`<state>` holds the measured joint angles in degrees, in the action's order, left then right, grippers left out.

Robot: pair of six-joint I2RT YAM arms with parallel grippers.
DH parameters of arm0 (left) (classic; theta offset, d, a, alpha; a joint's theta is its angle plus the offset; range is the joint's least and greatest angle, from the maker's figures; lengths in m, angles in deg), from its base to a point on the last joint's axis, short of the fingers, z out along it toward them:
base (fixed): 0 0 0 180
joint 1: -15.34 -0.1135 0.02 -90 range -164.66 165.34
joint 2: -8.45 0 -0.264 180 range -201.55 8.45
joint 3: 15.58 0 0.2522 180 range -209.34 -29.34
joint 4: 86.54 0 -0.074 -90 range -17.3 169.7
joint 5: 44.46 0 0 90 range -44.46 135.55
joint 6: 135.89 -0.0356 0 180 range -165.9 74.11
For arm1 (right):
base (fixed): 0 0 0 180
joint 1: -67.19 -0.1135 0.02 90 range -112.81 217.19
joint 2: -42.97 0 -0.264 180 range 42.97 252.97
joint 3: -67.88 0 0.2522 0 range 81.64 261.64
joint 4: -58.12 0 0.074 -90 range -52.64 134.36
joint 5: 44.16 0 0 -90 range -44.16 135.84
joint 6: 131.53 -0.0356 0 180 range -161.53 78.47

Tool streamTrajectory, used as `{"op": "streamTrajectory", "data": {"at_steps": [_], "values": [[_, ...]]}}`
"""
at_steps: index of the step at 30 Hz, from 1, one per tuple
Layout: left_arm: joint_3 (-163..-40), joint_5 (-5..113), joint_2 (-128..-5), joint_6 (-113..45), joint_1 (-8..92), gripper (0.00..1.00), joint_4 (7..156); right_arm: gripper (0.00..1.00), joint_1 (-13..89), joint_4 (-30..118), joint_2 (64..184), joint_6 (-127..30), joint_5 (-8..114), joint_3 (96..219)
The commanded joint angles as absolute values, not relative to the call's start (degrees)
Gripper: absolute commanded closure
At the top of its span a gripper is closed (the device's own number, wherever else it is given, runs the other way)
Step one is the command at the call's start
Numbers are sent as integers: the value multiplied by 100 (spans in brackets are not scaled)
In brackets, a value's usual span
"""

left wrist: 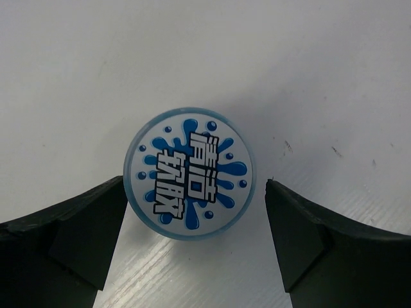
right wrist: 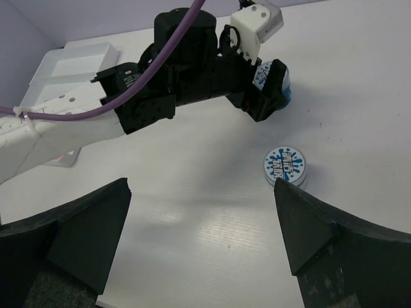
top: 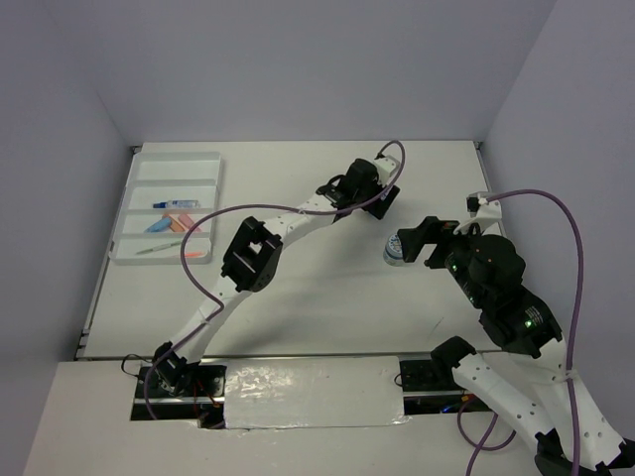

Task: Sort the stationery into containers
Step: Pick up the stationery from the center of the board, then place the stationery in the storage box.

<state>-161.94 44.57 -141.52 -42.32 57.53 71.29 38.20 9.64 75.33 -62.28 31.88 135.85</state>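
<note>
Black fingers [left wrist: 83, 237] of the left gripper [left wrist: 196, 189] stand spread wide at the frame's lower corners. They straddle a round blue-and-white tub [left wrist: 189, 173] lying flat on the white table [left wrist: 321, 64] and grip nothing. The tub sits closer to the left-hand finger, so closing could shove it sideways or squirt it out. At centre right, the right gripper [right wrist: 200, 192] also gapes empty near a 2nd tub [right wrist: 286, 165], and the arms could clash. The white 4-compartment plastic tray [top: 139, 169] lies upper left.

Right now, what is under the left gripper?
A round blue-and-white tub lies flat on the table, printed face up, between the fingers of the open left gripper. In the overhead view it does not show, because the arm's wrist covers it.
</note>
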Motion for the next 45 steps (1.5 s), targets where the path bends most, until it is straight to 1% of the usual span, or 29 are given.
{"op": "streamTrajectory", "data": {"at_steps": [1,3,7,10,11,12,14,15,16,17,18,22,23,26,29,32,37,38,39,41,42,45], "values": [[-16347,4581,-14228,-3992,5683,1,7837,0,3845,1132,7522,-6104,3370,13587],[-16346,4581,-14246,-3870,5647,2,7916,0,3836,1158,7522,-6095,3467,13560],[-16381,4581,-14289,-3737,5603,11,8241,0,3836,1202,7549,-6060,3564,13534],[-16715,4616,-14482,-3728,5577,34,8094,0,3845,1202,7575,-6034,3634,13551],[-16759,4642,-14527,-3693,5560,49,8075,0,3836,1202,7575,-6016,3643,13569],[-16725,4668,-14536,-3684,5551,52,8084,0,3836,1202,7575,-6016,3643,13578],[-16611,4738,-14510,-3658,5507,52,8145,0,3836,1211,7566,-5999,3669,13595],[-16523,4765,-14466,-3658,5481,57,8163,0,3836,1202,7558,-5981,3661,13595],[-16514,4774,-14431,-3667,5472,82,8119,0,3845,1228,7558,-5972,3669,13595],[-16513,4774,-14430,-3667,5463,94,8084,0,3836,1237,7558,-5972,3670,13595],[-16426,4705,-14308,-3667,5454,100,8075,0,3845,1255,7566,-5972,3670,13595],[-15610,4581,-13448,-3518,5323,100,8505,0,3836,1325,7637,-5972,3722,13578],[-15478,4581,-13072,-3465,5261,100,8601,0,3836,1325,7654,-5981,3740,13587],[-15100,4335,-12403,-3175,4876,100,8769,0,3836,1360,7646,-5972,3714,13552],[-15054,4247,-11919,-3095,4585,100,8700,0,3836,1369,7637,-5972,3643,13534],[-15308,4116,-11645,-3087,4058,100,8270,0,3836,1325,7663,-5972,3538,13525],[-15275,3229,-11372,-2833,2670,100,7452,0,3836,1386,7628,-5981,3652,13455],[-15239,2871,-11346,-2745,2468,100,7207,0,3828,1421,7628,-5998,3669,13446],[-15178,2771,-11337,-2622,2074,100,7083,0,3836,1457,7637,-6007,3687,13437],[-15020,2883,-11328,-2262,1668,100,6855,0,3836,1580,7741,-6016,3827,13420],[-14967,2998,-11328,-2147,1248,100,6827,0,3828,1650,7777,-6025,3889,13437],[-14940,3280,-11407,-2075,665,100,6783,0,3828,1746,7970,-6034,4082,13481]]}}
